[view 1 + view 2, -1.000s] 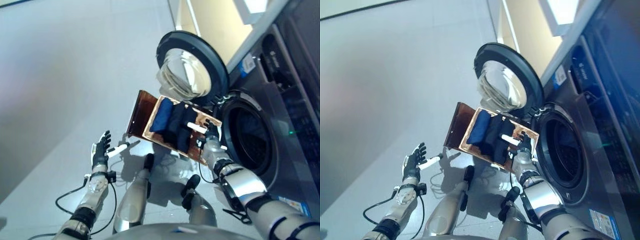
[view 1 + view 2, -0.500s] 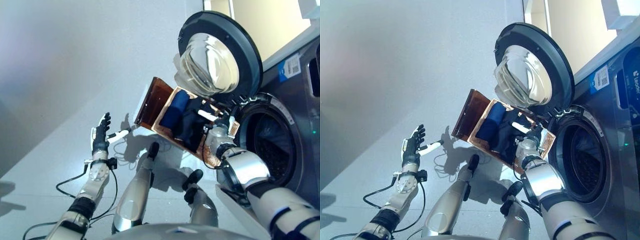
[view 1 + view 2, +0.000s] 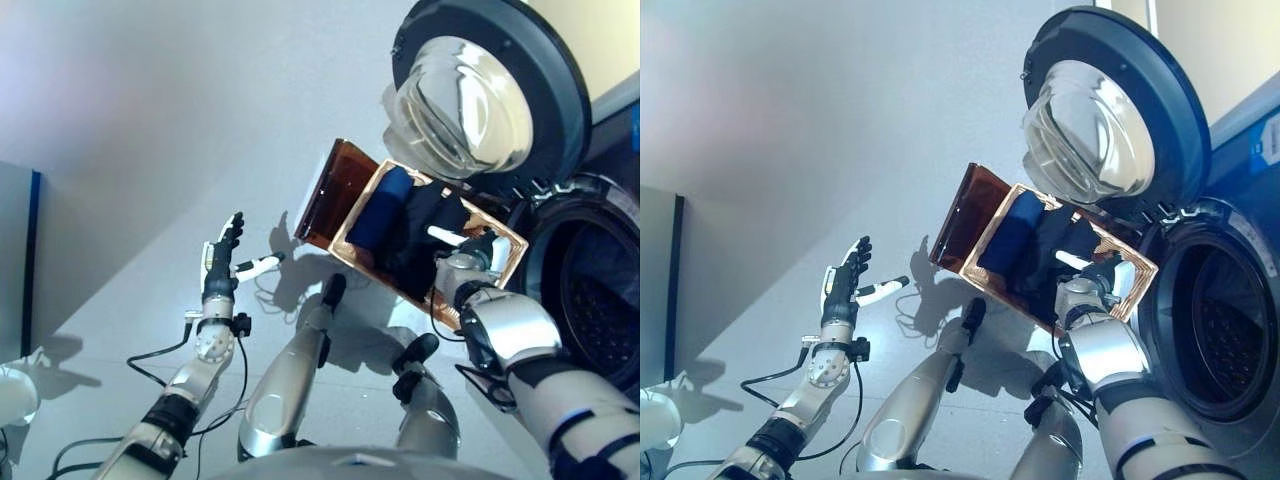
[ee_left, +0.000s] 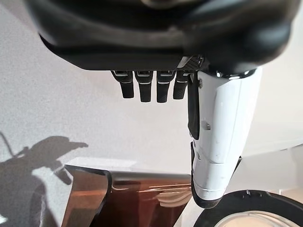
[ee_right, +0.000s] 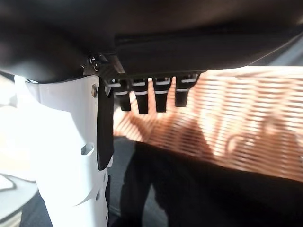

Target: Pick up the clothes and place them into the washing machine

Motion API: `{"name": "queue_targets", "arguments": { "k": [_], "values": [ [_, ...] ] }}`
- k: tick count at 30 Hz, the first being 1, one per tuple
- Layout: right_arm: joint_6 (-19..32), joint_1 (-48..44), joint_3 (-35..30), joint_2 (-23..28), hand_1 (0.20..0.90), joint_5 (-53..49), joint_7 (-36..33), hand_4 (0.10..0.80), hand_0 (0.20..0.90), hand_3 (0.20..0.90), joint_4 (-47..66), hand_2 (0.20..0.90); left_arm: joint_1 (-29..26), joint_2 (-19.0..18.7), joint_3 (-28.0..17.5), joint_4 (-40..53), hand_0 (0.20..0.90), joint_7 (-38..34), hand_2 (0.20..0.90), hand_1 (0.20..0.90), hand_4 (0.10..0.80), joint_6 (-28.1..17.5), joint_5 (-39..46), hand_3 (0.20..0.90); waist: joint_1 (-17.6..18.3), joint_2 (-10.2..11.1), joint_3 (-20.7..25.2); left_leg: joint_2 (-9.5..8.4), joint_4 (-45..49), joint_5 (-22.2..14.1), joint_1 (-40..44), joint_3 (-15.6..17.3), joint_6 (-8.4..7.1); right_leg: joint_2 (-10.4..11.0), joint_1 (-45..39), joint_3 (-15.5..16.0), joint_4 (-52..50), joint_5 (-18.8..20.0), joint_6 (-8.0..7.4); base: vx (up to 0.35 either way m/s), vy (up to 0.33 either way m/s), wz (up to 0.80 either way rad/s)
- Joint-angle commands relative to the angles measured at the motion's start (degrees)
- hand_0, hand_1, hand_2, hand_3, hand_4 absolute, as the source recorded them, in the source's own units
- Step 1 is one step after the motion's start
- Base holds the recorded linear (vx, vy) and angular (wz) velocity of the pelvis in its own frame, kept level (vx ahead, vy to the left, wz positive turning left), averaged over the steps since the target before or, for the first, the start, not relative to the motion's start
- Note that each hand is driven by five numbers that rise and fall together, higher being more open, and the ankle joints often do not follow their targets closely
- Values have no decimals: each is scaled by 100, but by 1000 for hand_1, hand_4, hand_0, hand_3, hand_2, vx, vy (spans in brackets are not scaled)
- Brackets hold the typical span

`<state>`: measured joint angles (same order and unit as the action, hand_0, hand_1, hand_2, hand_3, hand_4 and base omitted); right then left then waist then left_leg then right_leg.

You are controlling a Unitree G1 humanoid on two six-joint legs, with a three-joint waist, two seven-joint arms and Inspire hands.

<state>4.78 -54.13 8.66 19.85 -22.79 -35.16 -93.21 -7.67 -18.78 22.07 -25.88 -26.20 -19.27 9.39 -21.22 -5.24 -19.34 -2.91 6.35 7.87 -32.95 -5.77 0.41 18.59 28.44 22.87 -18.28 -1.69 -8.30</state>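
A brown slatted basket (image 3: 345, 190) stands on the floor in front of the washing machine, holding a blue garment (image 3: 383, 205) and a black garment (image 3: 425, 235). My right hand (image 3: 470, 255) hovers at the basket's end nearest the machine, open, its fingers (image 5: 147, 97) straight above the black garment (image 5: 199, 189) and the slatted wall (image 5: 246, 123). My left hand (image 3: 222, 262) is held up open over the floor, well away from the basket's other side, with nothing in it. Its thumb (image 4: 220, 137) points toward the basket's brown flap (image 4: 137, 198).
The machine's round glass door (image 3: 490, 90) hangs open just behind the basket. The dark drum opening (image 3: 595, 310) lies past my right hand. A grey panel with a dark edge (image 3: 15, 250) stands at the far left, and a white object (image 3: 12, 395) lies below it.
The whole picture has shifted, so the camera has moved. My right hand has come down toward the basket, and the clothes lie as before.
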Motion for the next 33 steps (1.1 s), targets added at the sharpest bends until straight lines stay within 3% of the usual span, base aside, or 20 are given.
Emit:
{"name": "queue_targets", "arguments": {
  "k": [1,6,8,11,19,22,33],
  "values": [
    [-8,95,47,656,900,193,-331,800,900,900,147,900,-53,-129,-5,861,900,-168,900,900,800,-517,-254,900,-144,-124,83,-89,939,-950,-687,105,-401,207,-450,-38,474,172,-47,7,0,41],
    [-13,521,24,630,900,419,-287,800,900,900,244,900,113,-70,-155,948,900,-155,900,900,800,-561,-231,900,-146,-185,134,-88,927,-939,-688,125,-384,249,-371,-79,431,205,-54,-9,23,14],
    [-52,782,517,484,900,1182,-335,800,900,900,459,900,134,-54,-223,860,900,-192,900,900,800,-596,-250,900,-103,-170,127,-55,944,-931,-657,161,-373,243,-331,-153,370,215,-31,-22,39,2],
    [14,1308,1060,34,900,1936,-266,800,900,900,857,900,73,-25,-273,570,900,-267,900,900,800,-611,-407,900,103,-44,161,43,920,-935,-492,233,-385,186,-365,-277,373,221,-14,-3,10,-5],
    [66,1924,1997,-265,900,3195,-133,800,900,900,1525,900,74,-28,-356,203,900,-257,900,900,800,-598,-331,900,621,240,209,232,692,-882,-23,435,-401,6,-594,-590,713,391,-22,-29,-9,-30],
    [-35,2035,2277,-270,900,3746,-207,800,900,900,1744,900,56,-56,-341,122,900,-237,900,900,800,-607,-328,900,812,244,223,276,514,-626,40,521,-388,-36,-546,-655,834,559,22,-150,8,-31],
    [-397,1989,3080,218,900,5682,-382,800,900,900,3047,900,143,-116,-265,-19,900,-258,900,900,800,-693,-326,900,1154,105,274,524,169,-420,301,692,-455,-250,-310,-945,820,520,53,-39,-39,-28]
  ]
}}
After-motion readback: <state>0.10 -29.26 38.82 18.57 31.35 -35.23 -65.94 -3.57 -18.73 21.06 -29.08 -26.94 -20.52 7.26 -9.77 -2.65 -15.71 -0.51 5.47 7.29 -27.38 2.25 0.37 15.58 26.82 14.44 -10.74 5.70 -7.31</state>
